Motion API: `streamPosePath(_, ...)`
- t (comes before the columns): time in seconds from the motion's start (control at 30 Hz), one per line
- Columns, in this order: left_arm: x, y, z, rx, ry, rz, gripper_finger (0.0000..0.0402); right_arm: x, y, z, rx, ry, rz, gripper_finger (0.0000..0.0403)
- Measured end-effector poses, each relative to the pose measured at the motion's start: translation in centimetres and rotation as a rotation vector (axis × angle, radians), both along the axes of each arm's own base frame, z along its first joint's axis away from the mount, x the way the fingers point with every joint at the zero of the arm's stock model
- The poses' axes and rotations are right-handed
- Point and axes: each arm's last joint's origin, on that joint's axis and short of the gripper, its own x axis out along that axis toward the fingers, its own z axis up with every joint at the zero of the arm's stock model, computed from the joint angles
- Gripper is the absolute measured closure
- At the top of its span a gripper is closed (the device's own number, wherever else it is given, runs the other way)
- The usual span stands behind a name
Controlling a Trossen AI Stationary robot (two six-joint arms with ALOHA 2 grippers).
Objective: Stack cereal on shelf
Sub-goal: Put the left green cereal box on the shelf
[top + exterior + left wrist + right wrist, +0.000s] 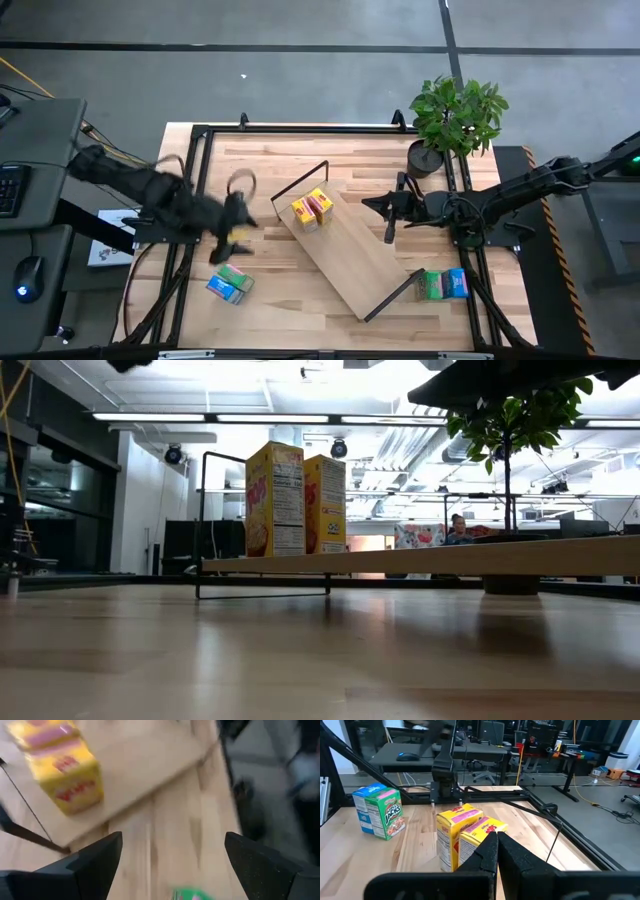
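Left pincer [232,243] wide open, empty, beside shelf [350,250] | right pincer [388,232] closed, empty, over shelf

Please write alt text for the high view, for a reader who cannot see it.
Two yellow cereal boxes stand at one end of the shelf, which lies diagonally on the table. The left end effector is near a green and blue pair; the right end effector, shut, is over the shelf.
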Motion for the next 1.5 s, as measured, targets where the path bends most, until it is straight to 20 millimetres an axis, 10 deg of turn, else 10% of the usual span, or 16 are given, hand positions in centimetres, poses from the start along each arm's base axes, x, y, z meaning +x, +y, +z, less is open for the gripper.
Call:
streamPosePath(0.53,1.3,-7.4,-3.8,0.372,0.332,-0.268,0.0058,0.0,0.0,0.0,0.022,-0.001,-0.001,0.0402)
streamPosePath(1.5,2.7,-10.2,-6.6,0.413,0.464,-0.341,0.0058,0.0,0.1,-0.2,0.072,0.006,0.012,0.0402)
